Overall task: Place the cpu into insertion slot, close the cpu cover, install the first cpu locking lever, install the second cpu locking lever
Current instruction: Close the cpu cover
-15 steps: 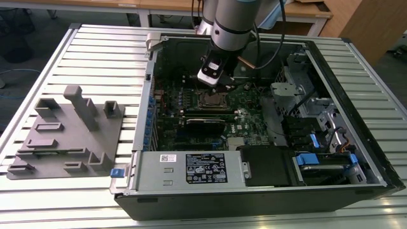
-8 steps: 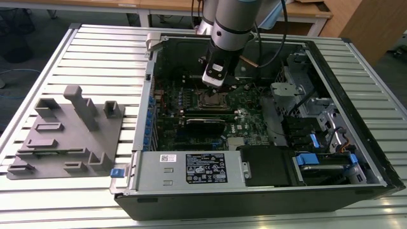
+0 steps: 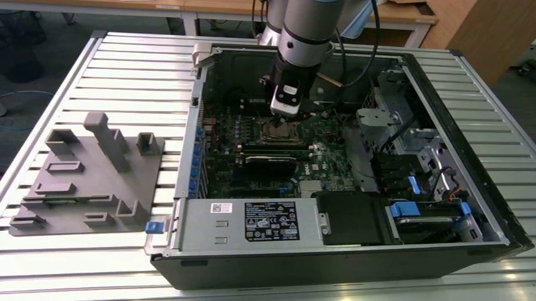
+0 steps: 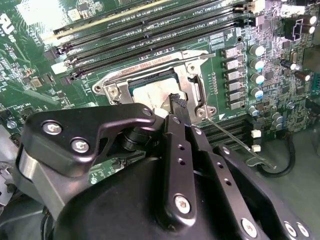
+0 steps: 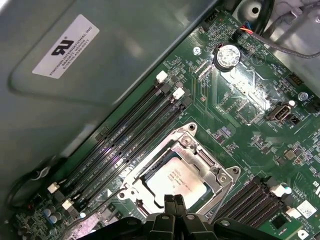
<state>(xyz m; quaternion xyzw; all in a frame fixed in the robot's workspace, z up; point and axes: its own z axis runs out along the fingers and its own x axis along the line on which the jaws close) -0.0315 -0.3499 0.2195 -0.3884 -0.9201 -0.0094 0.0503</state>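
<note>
Cpu [image 5: 176,181], matte silver square, shiny cpu cover [image 5: 214,181]

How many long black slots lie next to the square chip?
4 memory slots lie side by side along one edge of the cpu; more slots on the opposite edge are partly hidden by the hand, so uncounted.

the cpu [image 5: 175,181] has a dull grey metal top; the cpu cover [image 5: 200,152] framing it is shiny bare metal. the gripper [image 4: 176,104] is matt black. the motherboard [image 5: 240,130] is glossy green.
</note>
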